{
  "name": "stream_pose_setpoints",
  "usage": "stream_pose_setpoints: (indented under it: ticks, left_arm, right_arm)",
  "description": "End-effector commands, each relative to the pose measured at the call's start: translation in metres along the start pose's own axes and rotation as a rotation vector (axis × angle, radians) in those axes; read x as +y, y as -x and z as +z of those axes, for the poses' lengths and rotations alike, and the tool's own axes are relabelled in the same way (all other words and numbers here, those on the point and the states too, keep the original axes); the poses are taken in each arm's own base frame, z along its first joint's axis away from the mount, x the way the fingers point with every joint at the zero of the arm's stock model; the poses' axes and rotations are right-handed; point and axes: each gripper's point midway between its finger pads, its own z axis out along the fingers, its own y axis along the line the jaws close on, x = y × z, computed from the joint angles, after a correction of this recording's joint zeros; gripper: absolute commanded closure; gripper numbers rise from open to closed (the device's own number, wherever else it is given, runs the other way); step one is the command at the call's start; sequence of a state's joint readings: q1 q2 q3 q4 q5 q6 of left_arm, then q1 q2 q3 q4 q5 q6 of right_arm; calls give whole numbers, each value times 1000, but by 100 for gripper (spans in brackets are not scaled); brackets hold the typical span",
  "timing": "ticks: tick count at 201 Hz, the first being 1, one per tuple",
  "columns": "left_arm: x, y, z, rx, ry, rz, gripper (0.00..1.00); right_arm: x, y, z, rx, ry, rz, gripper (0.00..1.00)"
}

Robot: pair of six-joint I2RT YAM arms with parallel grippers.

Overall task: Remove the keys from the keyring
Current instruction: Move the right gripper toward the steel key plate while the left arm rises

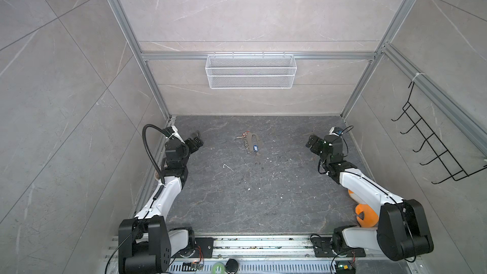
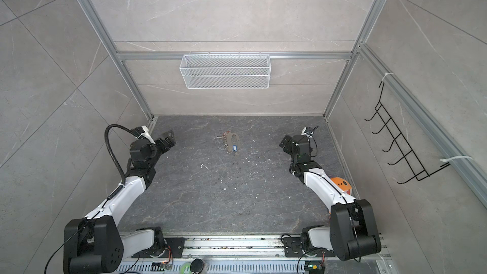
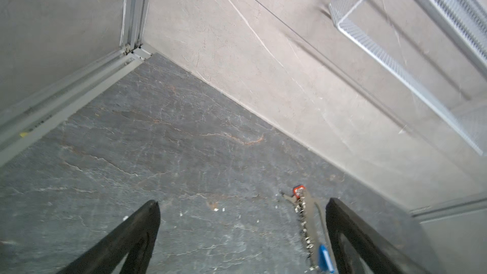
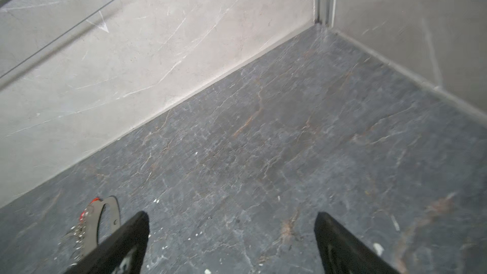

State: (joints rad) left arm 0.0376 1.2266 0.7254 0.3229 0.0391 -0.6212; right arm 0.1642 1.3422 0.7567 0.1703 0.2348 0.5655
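The keyring (image 1: 249, 143) lies flat on the bench (image 1: 237, 193), near its far edge and about midway between the left and right edges. It is a short chain (image 3: 303, 224) of small shiny metal rings, joined to a flat, matte grey tag (image 4: 113, 212) with a rounded outline and an oval opening. The blue key (image 1: 255, 148), with a smooth plastic body, rests at the nearer end of the chain. The red key (image 3: 299, 188) and the thin silver key (image 1: 239, 137) lie at the farther end. As far as I can judge, all three are attached, so no part of the task is done and every key is left to take off. The links are too small to see how each key is joined.

The left gripper (image 1: 195, 140) and the right gripper (image 1: 311, 142) hang on either side of the keyring, well apart from it. Both have their jaws spread wide and hold nothing. The bench is dark grey and stone-like, with pale veins and white specks. A white wire-mesh basket (image 1: 250, 71) hangs on the back wall.
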Motion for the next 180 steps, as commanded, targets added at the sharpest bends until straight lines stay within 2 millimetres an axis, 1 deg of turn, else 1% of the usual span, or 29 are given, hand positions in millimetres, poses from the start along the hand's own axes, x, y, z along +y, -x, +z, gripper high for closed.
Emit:
stream_pose_setpoints:
  ticks: [1, 5, 10, 22, 35, 47, 60, 73, 91, 93, 99, 114, 124, 132, 136, 141, 143, 148, 158, 163, 180]
  left_arm:
    - [13, -28, 7, 135, 59, -300, 0]
    - [16, -32, 8, 154, 78, -333, 0]
    - [17, -36, 9, 179, 89, -358, 0]
    - [5, -38, 13, 226, 30, -336, 0]
    - [-2, -35, 12, 217, -16, -347, 0]
    - [-9, -27, 5, 171, -59, -356, 0]
    - [-17, -16, -7, 124, -101, -343, 0]
    - [-19, -6, -20, 80, -103, -342, 0]
    - [-7, -7, -33, 74, -23, -421, 0]
    - [-7, -7, -34, 76, -23, -423, 0]
    - [-9, -9, -35, 88, -35, -419, 0]
    - [-18, -15, -37, 123, -87, -396, 1]
    - [-23, -20, -39, 149, -115, -374, 4]
    - [-27, -24, -41, 170, -146, -353, 10]
    - [-29, -27, -42, 183, -158, -342, 14]
    - [-29, -31, -43, 200, -160, -330, 22]
    - [-29, -32, -44, 209, -160, -328, 25]
    - [-29, -37, -45, 233, -159, -321, 32]
    - [-30, -46, -47, 279, -162, -306, 44]
    - [-30, -50, -48, 297, -170, -306, 47]
    - [-37, -61, -51, 343, -224, -323, 47]
  right_arm:
    - [11, -36, 2, 133, 90, 55, 1]
    - [19, -35, 1, 143, 122, 31, 1]
    - [24, -37, 0, 156, 137, 11, 0]
    - [40, -43, -1, 195, 177, -57, 0]
    - [57, -51, -3, 230, 209, -124, 0]
    - [75, -62, -5, 266, 270, -180, 2]
    - [97, -76, -6, 294, 327, -241, 3]
    - [122, -90, -7, 323, 378, -301, 5]
    - [153, -113, -1, 381, 419, -361, 12]
    - [155, -113, 2, 382, 420, -363, 13]
    - [165, -122, 5, 404, 430, -377, 15]
    - [188, -137, 12, 436, 463, -399, 16]
    - [201, -146, 18, 459, 472, -411, 20]
    - [211, -152, 23, 476, 474, -421, 23]
    - [215, -157, 25, 487, 475, -428, 24]
    - [217, -163, 29, 504, 469, -438, 27]
    - [222, -162, 30, 502, 475, -442, 28]
    - [225, -166, 34, 515, 473, -452, 29]
    - [229, -175, 42, 545, 462, -476, 37]
    - [230, -179, 46, 560, 455, -486, 39]
    - [231, -191, 57, 600, 437, -526, 47]
